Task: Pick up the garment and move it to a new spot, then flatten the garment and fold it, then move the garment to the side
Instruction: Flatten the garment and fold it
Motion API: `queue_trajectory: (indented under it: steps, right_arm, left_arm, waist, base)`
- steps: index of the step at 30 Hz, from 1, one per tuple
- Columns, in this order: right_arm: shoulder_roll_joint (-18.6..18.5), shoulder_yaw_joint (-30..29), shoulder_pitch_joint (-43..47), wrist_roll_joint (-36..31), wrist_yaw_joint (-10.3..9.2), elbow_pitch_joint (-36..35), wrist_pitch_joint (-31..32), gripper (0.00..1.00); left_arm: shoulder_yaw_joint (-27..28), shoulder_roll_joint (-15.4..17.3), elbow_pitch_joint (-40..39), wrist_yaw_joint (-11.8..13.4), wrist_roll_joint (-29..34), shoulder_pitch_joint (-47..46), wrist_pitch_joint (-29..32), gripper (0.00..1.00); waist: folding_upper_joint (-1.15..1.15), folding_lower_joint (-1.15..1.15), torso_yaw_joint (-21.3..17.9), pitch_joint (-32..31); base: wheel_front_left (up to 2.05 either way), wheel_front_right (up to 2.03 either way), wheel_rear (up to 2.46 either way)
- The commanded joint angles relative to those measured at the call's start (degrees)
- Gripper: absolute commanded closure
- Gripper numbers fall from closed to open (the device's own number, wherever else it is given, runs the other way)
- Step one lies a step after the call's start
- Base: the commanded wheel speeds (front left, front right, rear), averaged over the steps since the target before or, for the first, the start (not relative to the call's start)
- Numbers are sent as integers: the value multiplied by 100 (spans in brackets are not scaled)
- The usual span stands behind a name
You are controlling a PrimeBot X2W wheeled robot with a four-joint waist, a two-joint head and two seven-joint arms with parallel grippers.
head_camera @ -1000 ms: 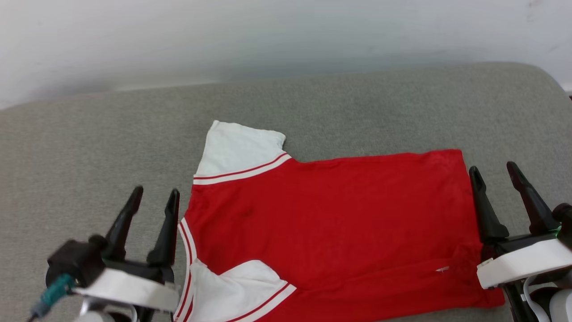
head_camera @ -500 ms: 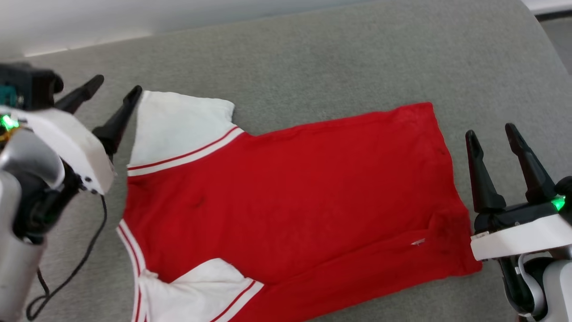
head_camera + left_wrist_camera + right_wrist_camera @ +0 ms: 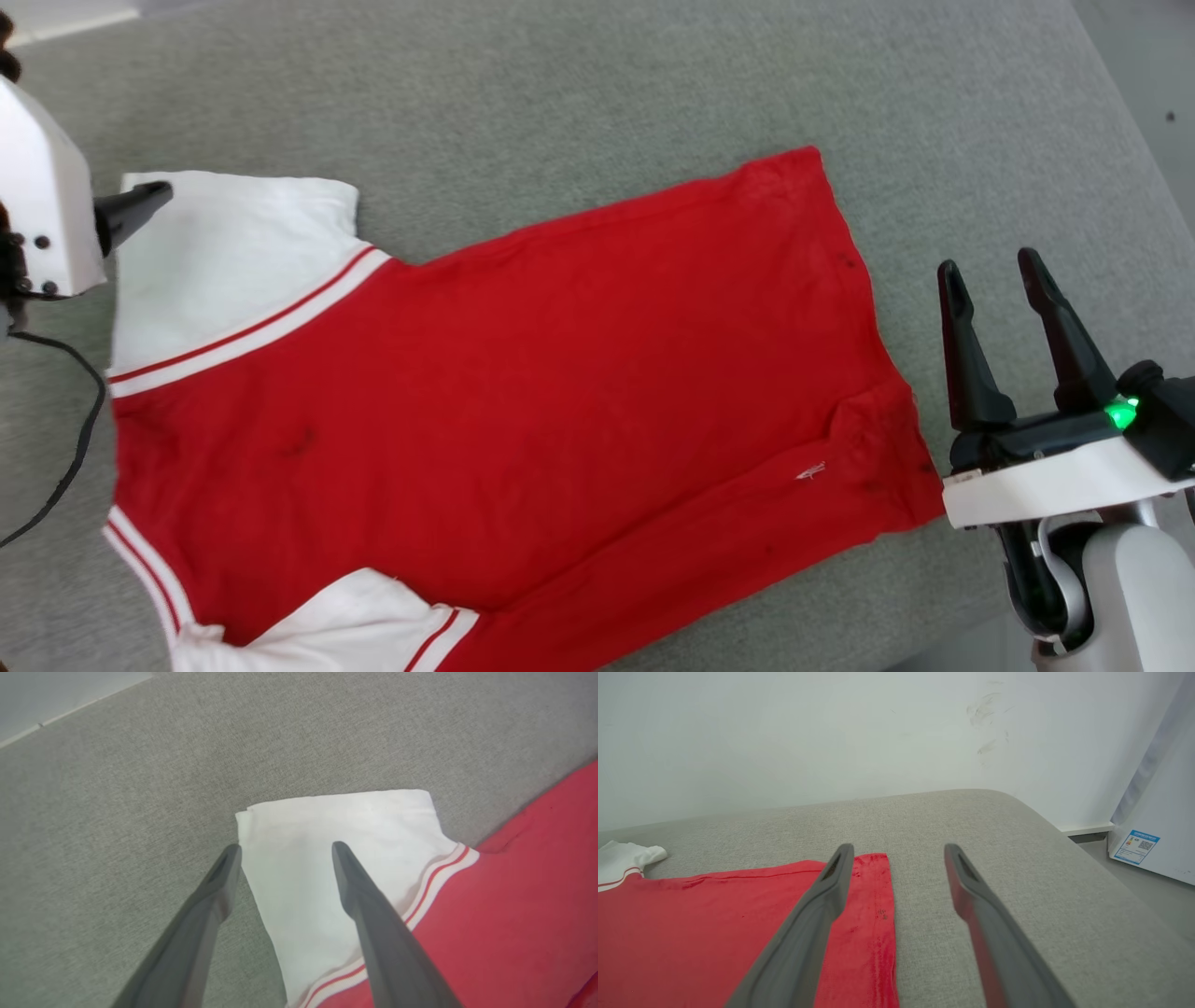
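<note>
The garment (image 3: 504,373) lies spread out on the grey padded surface (image 3: 597,84), plain red side up, with the near white sleeve still folded over onto the red. So I judge that the flattening is nearly done, while the folding and the move to the side are left. The left hand (image 3: 286,849) is wide open over the far white sleeve (image 3: 327,821), one finger above the cloth and the other just off its edge. The right hand (image 3: 988,266), also wide open and empty, stands just beside the hem (image 3: 854,308).
</note>
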Motion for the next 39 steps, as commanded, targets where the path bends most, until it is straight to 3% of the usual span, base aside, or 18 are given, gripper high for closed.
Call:
queue_trajectory:
  steps: [1,7,14,15,16,25,30,38,39]
  right_arm:
    - [65,10,-126,32,-4,42,-62,0]
    - [113,124,-236,95,-4,89,-187,0]
    - [13,78,-315,126,-4,117,-252,0]
    - [4,84,-321,114,-4,121,-256,0]
    - [-1,76,-337,105,-4,124,-261,0]
    - [-213,-19,-365,34,-4,101,-25,0]
    - [-619,-109,-329,29,-4,106,629,0]
    - [-1678,365,-736,631,-4,-40,2735,0]
    - [-2061,517,-1030,1009,-4,-28,3701,0]
  left_arm:
    - [11,48,157,123,-86,-95,238,0]
    - [-79,281,482,187,51,-246,549,0]
    - [-280,144,761,13,114,-318,550,3]
    - [-345,110,759,-63,121,-309,521,62]
    - [-408,86,761,-132,105,-303,509,100]
    - [-518,-220,996,-316,203,-379,-636,100]
    - [-909,-337,699,-347,203,-368,-1534,100]
    - [-1447,-66,-311,-347,-87,-89,-2200,100]
    - [-1540,65,-815,-348,-69,69,-2378,100]
  waist:
    - [0,-1,-155,165]
    - [0,-1,-311,405]
    - [0,-1,-308,593]
    - [0,-1,-295,605]
    - [0,-1,-277,614]
    - [0,-1,7,262]
    - [0,-1,326,-176]
    - [0,-1,858,-604]
    - [0,-1,1063,-597]
  base:
    - [0,0,0]
    - [0,0,0]
    - [0,0,0]
    - [0,0,0]
    - [0,0,0]
    - [0,0,0]
    - [0,0,0]
    - [0,0,0]
    - [0,0,0]
